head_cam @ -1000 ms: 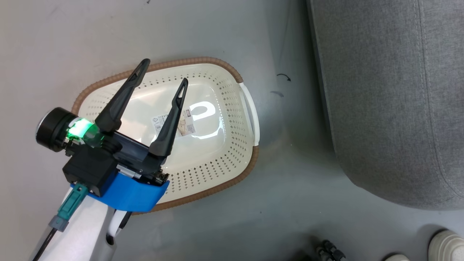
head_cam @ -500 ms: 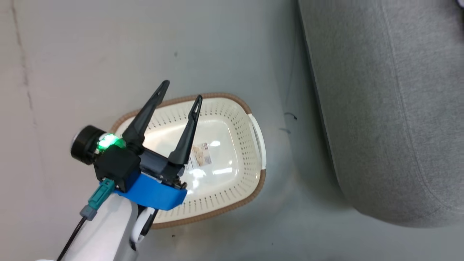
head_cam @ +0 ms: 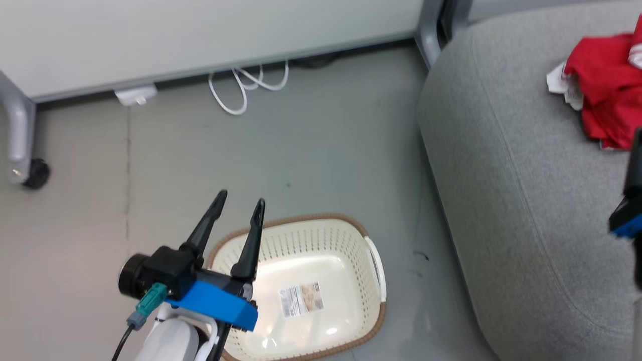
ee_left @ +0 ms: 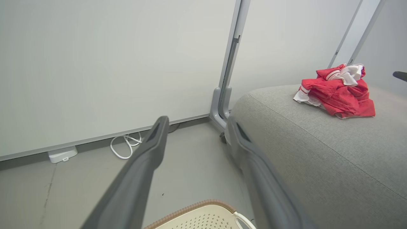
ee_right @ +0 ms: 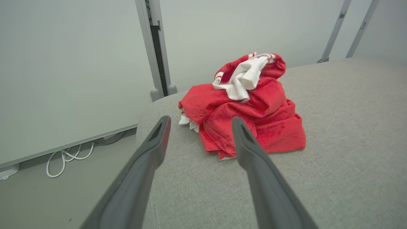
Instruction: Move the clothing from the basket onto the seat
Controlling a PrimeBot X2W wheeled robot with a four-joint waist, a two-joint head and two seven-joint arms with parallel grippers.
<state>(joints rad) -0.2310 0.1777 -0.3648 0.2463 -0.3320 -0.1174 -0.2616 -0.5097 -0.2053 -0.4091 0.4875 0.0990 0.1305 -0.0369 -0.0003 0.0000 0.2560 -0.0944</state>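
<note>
Grey floor [head_cam: 326,125] below a pale wall panel [head_cam: 200,35]. 1 basket [head_cam: 296,219] is seen on it, nothing inside but a label [head_cam: 301,299]. 1 red heap of clothing [ee_right: 254,121] is laid on the 1 seat [ee_right: 334,178]; no. of garments can't be told. Task is judged approx. done. L gripper [head_cam: 240,197] is held spread and empty over the basket; R gripper [ee_right: 200,120] is likewise spread and empty, nr the heap.

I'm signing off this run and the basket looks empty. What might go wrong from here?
1. The right hand, open, points at the clothing on the seat; moving forward might snag the pile.
2. The left hand hangs near the basket rim; lowering might knock it.
3. A white cable lies looped by the wall; wheels might catch it.
</note>
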